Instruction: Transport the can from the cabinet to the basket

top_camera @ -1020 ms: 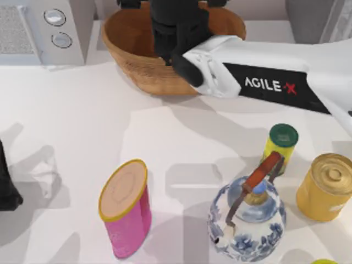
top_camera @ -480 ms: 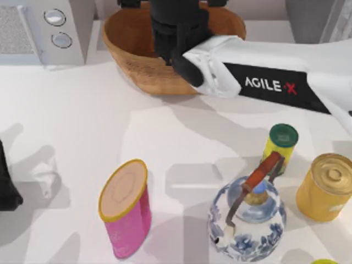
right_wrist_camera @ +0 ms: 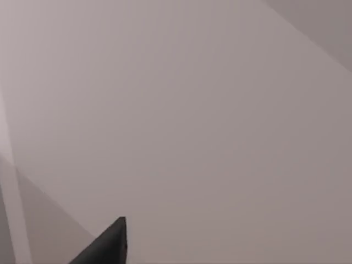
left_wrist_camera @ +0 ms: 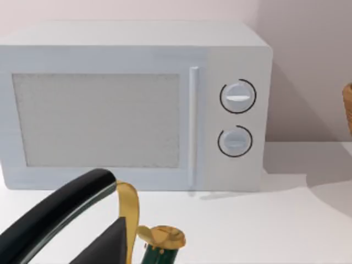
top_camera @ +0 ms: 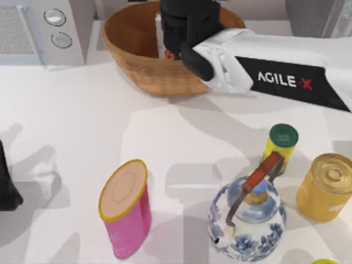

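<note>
White "AGILE X" lettering, its X red, on the right arm's [top_camera: 286,82] black side panel

A microwave [top_camera: 47,30] stands far left; a pink canister [top_camera: 126,209], blue-white teapot [top_camera: 247,220], green-lidded tin [top_camera: 280,144] and yellow tin [top_camera: 325,187] stand near.

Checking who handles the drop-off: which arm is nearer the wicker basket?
The right. The right arm's gripper hangs over the wicker basket at the table's back; the left arm sits parked at the table's left edge, far from it.
</note>
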